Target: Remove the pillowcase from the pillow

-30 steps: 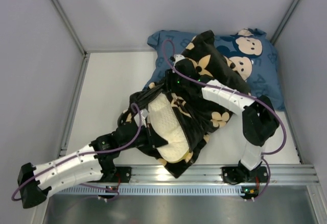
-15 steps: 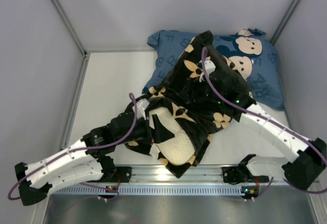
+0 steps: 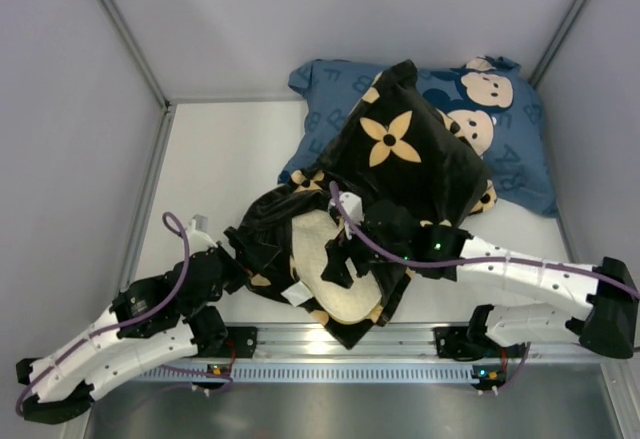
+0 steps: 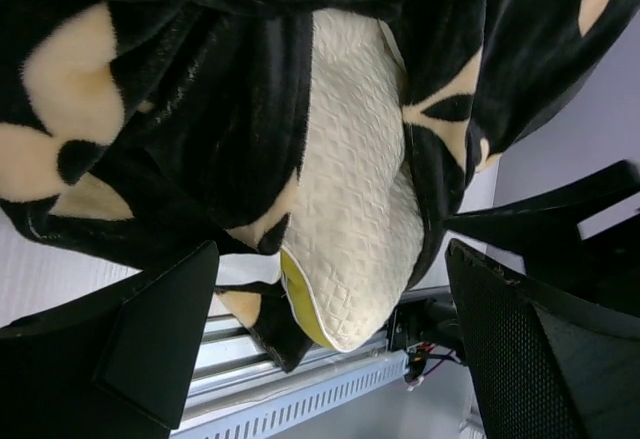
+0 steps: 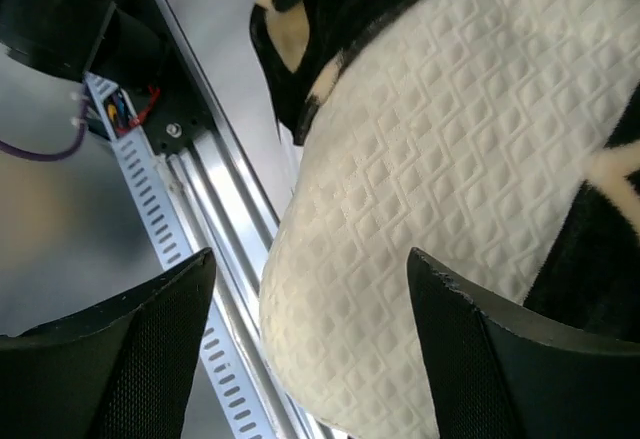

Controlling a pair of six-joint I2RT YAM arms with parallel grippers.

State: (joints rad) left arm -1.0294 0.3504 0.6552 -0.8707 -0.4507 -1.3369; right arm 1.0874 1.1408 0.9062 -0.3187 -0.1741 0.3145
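The black pillowcase [image 3: 400,159] with tan flowers lies mid-table, still covering the far part of the cream quilted pillow [image 3: 320,259]. The pillow's near end sticks out toward the rail. My left gripper [image 3: 240,254] is open at the pillowcase's left edge and holds nothing. In the left wrist view its gripper [image 4: 330,334] frames the pillow [image 4: 350,189] and the bunched pillowcase [image 4: 200,109]. My right gripper [image 3: 340,259] hovers open over the bare pillow end. In the right wrist view that gripper [image 5: 310,344] straddles the pillow [image 5: 450,159], with the pillowcase [image 5: 330,19] at the top.
A blue pillow [image 3: 510,149] with cartoon mice lies at the back right, partly under the pillowcase. The aluminium rail [image 3: 400,339] runs along the near edge, close under the pillow end and seen as rail [image 5: 200,209]. Grey walls enclose the table.
The left gripper opened, let go of the pillowcase and drew back to the near left. The right arm swung from the pillowcase's far part to the bare pillow end, opening wider.
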